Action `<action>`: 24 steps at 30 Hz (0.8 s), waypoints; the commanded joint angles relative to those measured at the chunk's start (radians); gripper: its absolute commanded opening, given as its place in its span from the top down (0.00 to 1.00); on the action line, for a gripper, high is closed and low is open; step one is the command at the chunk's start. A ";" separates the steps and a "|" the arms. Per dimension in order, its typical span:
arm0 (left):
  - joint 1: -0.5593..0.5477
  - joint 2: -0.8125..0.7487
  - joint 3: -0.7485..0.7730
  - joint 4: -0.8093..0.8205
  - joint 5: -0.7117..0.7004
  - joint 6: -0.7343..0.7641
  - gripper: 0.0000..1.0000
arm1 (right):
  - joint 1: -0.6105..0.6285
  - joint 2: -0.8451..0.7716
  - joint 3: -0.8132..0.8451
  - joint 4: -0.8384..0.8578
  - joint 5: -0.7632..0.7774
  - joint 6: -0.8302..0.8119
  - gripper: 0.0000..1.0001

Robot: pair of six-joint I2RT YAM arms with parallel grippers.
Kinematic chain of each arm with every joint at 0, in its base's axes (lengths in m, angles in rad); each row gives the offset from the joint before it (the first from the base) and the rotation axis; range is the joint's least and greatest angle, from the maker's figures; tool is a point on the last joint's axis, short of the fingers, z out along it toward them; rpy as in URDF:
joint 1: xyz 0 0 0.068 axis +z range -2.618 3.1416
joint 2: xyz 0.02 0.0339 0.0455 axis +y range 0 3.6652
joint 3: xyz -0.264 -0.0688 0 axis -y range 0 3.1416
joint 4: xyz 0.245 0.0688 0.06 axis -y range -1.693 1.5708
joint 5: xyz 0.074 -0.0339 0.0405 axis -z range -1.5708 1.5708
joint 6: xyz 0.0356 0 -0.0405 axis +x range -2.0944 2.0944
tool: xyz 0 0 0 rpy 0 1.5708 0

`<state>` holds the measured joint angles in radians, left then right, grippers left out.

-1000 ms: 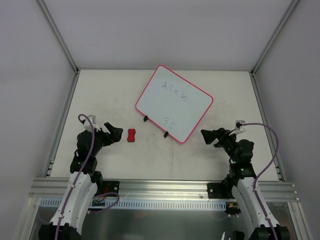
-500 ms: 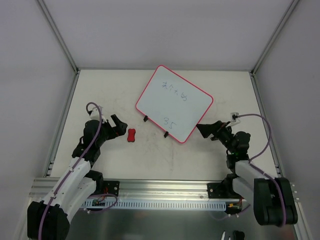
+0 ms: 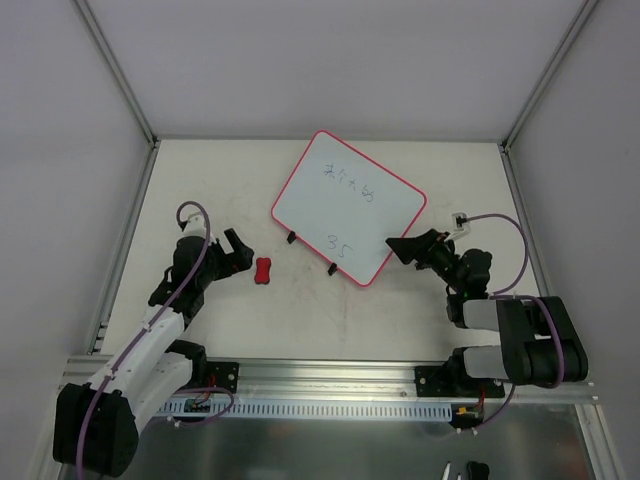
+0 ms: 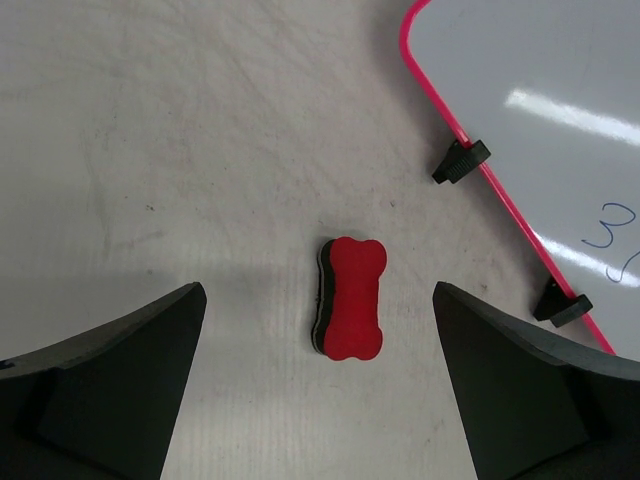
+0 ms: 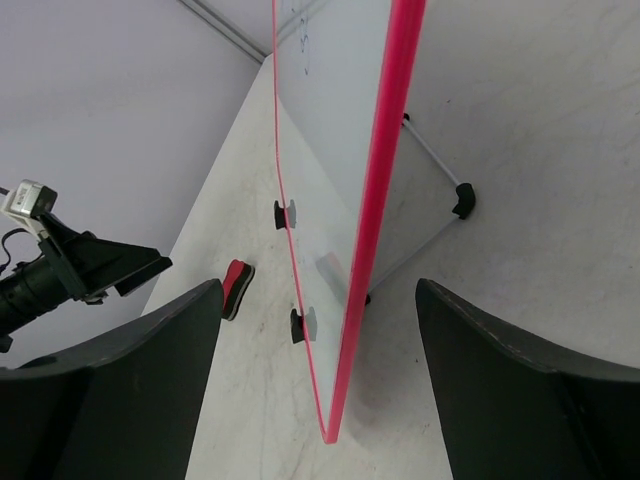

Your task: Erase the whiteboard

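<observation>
The large white rectangular whiteboard [image 3: 348, 206] with a thin pink-red rim stands propped on a thin wire stand [image 5: 432, 160] mid-table, dark writing on its face. Your right gripper [image 3: 400, 246] has its jaws spread either side of the board's right rim, not yet pinching it. Expect the board to be light, stiff and slick-faced, likely to tip or skid under wiping, so clamp the rim, while your left gripper [image 3: 238, 254] hangs wide open and empty-handed over the small red bone-shaped eraser [image 4: 351, 298].
</observation>
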<state>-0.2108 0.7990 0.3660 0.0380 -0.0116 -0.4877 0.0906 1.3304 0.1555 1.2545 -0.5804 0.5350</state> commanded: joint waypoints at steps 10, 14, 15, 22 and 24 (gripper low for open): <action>-0.038 0.152 0.114 0.003 0.025 0.021 0.01 | 0.070 0.150 0.102 0.276 -0.010 -0.073 0.29; -0.056 0.186 0.132 -0.003 0.045 0.011 0.01 | 0.074 0.162 0.099 0.276 -0.004 -0.086 0.41; -0.065 0.190 0.134 -0.004 0.045 0.012 0.01 | 0.070 0.164 0.099 0.276 -0.004 -0.086 0.42; -0.170 0.316 0.226 -0.122 -0.059 0.060 0.01 | 0.072 0.174 0.101 0.278 -0.012 -0.086 0.58; -0.174 0.364 0.243 -0.156 -0.059 0.060 0.01 | 0.072 0.173 0.099 0.276 -0.010 -0.086 0.59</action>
<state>-0.3752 1.1202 0.5613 -0.0433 -0.0292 -0.4553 0.1562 1.5005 0.2306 1.2823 -0.5911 0.4801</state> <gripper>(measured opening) 0.991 0.417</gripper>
